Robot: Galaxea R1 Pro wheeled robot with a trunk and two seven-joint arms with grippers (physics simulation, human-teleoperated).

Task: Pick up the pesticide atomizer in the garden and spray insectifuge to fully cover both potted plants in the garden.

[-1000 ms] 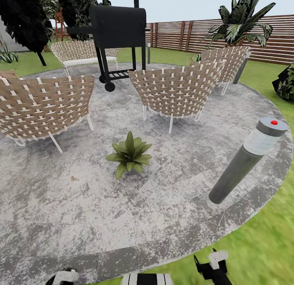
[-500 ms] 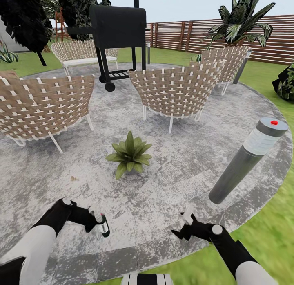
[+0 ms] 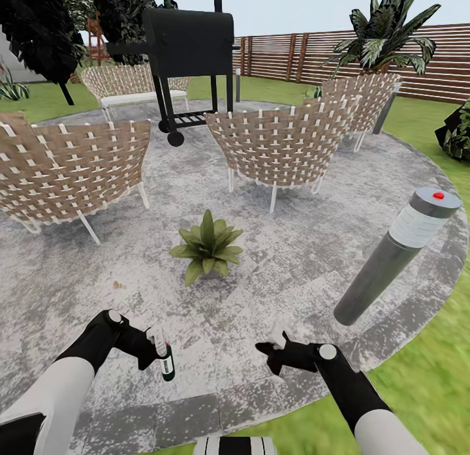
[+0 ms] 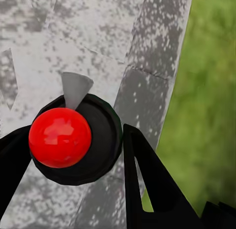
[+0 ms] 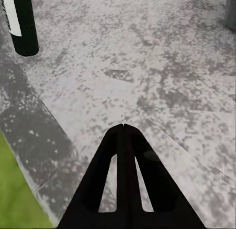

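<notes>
White forearms, black wrists with round white joint caps; black, pointed, tapering pincer fingers (image 5: 124, 189).

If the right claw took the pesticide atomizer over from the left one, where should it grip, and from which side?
Probably the pesticide atomizer's dark lower body: the left claw holds it near the spray head, so the slim, near-upright bottle hangs free below. Come in level from the robot's right, opening the shut right claw first.

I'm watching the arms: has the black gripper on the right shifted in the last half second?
Yes. The right gripper has slid leftward along the grey stone patio, away from the grey post light.
</notes>
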